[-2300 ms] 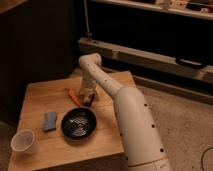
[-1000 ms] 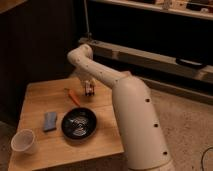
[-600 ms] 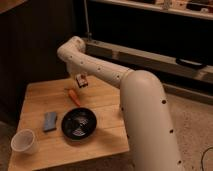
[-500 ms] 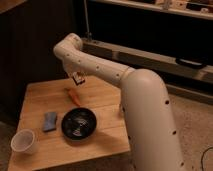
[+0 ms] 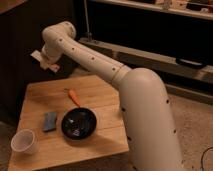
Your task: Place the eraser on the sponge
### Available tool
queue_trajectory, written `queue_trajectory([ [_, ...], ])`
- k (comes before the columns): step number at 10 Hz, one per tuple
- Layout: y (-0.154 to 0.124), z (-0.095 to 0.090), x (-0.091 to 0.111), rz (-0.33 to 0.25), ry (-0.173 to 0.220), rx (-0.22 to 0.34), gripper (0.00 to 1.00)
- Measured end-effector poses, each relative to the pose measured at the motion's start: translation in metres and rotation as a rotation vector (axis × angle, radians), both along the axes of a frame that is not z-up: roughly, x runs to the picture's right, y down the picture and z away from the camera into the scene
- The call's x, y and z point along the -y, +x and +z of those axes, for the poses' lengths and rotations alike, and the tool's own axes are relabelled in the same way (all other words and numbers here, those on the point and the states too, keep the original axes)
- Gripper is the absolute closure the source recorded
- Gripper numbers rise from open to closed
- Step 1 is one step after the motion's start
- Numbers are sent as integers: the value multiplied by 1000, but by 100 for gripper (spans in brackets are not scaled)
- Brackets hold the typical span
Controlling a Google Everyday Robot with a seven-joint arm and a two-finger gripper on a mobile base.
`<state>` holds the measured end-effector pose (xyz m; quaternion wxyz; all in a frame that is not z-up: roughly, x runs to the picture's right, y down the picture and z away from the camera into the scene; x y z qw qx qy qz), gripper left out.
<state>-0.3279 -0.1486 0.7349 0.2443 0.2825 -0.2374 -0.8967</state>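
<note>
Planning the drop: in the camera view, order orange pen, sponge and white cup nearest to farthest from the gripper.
The gripper, shut on the eraser, hangs above the table at back-left.
1. orange pen, mid-table
2. sponge, front-left
3. white cup, front-left corner

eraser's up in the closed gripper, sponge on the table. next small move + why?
Probably carry the gripper toward the table's front, keeping height, until it hangs above the sponge. The eraser looks clamped in the shut gripper, high over the table's far edge, while the sponge lies nearer the front beside the black bowl; lowering here would miss it.
</note>
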Motion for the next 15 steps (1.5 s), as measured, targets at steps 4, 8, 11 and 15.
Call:
queue_trajectory([
  [4,-7,-10,0,-22,15,48,83],
  [8,-22,-22,-58,-68,7,10,83],
  [11,-43,-41,-125,-140,-13,-30,83],
  [15,-51,-22,-213,-278,-94,-208,83],
])
